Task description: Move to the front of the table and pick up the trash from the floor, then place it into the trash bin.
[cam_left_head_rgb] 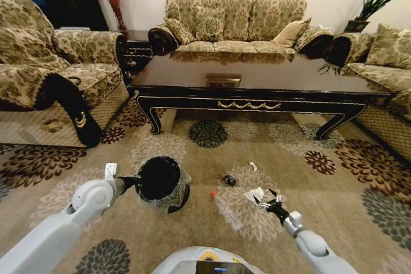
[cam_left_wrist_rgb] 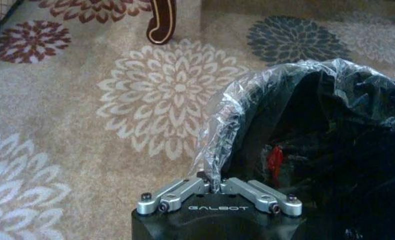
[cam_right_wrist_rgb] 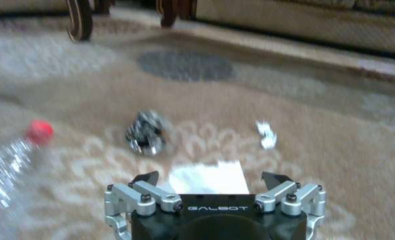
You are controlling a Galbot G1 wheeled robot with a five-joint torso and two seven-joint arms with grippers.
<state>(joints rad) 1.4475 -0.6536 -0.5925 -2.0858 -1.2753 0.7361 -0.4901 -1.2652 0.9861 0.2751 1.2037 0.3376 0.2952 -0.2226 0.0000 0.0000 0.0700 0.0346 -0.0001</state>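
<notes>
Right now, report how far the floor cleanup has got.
Done: robot sits before the table; left gripper is shut on the trash bin liner.
In hand: open right gripper straddles the white paper.
Left: bottle, dark piece, white scrap lie on the floor.

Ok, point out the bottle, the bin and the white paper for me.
bottle [cam_left_head_rgb: 226, 210], head view, on its clear body.
bin [cam_left_head_rgb: 158, 178], head view, on its dark inside.
white paper [cam_right_wrist_rgb: 207, 177], right wrist view, on its flat top face.
</notes>
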